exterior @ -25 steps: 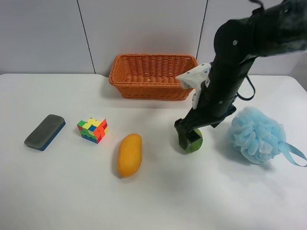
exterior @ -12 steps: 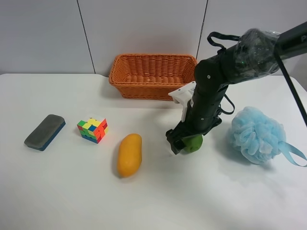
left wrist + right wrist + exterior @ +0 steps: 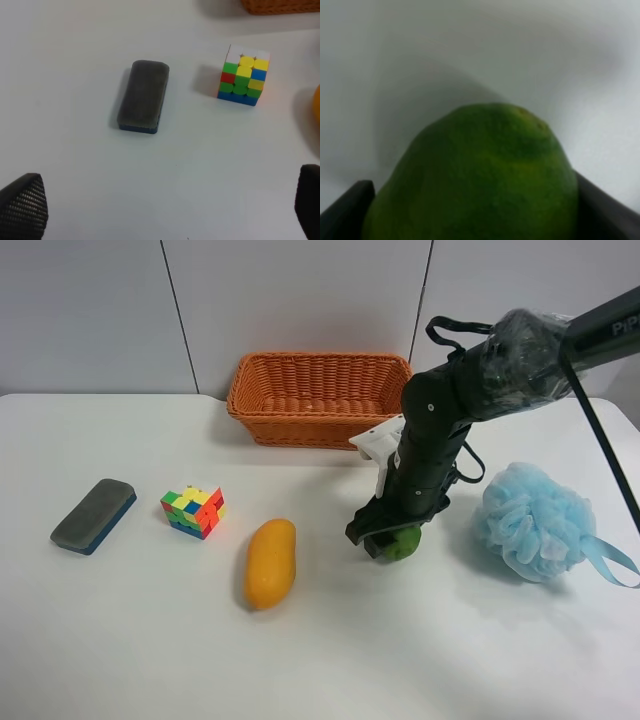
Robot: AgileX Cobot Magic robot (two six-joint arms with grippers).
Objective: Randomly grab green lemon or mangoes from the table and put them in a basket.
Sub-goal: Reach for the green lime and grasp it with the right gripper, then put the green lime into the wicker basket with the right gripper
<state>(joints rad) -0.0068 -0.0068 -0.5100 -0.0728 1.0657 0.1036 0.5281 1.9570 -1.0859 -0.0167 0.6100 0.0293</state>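
Note:
The green lemon [image 3: 405,543] lies on the white table [image 3: 150,640], right of centre. The arm at the exterior high view's right reaches down to it, and my right gripper [image 3: 385,538] sits over it. In the right wrist view the lemon [image 3: 475,175] fills the space between the two dark fingers, touching both. The yellow-orange mango [image 3: 270,562] lies free to the left of the lemon; its edge shows in the left wrist view [image 3: 317,102]. The wicker basket [image 3: 320,430] stands at the back, with nothing showing inside. My left gripper [image 3: 165,205] is open and empty above the table.
A colourful puzzle cube [image 3: 193,512] [image 3: 243,75] and a grey-blue eraser [image 3: 94,515] [image 3: 143,96] lie at the left. A light blue bath pouf [image 3: 530,520] with a ribbon lies just right of the lemon. A corner of the basket [image 3: 280,6] shows in the left wrist view.
The arm at the exterior high view's right has folded lower and shifted slightly left over the green lemon. The mango, cube, eraser and pouf have not moved.

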